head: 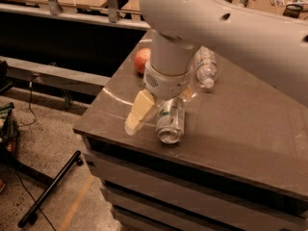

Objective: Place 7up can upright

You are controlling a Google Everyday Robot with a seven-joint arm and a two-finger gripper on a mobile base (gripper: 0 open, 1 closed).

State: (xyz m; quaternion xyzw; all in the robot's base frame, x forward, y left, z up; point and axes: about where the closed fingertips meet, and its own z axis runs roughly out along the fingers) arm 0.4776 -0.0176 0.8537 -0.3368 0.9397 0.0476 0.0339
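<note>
The 7up can lies on its side on the dark table, close to the front edge, with its silver end facing the front. My gripper hangs from the big white arm and is down at the can's far end and left side, right against it. Its cream-coloured left part reaches down to the tabletop just left of the can. The gripper's own round body hides most of its right side.
A red apple sits at the back left of the table. A clear plastic water bottle lies behind the can to the right. The table's front edge drops to the floor. A black stand leg lies on the floor.
</note>
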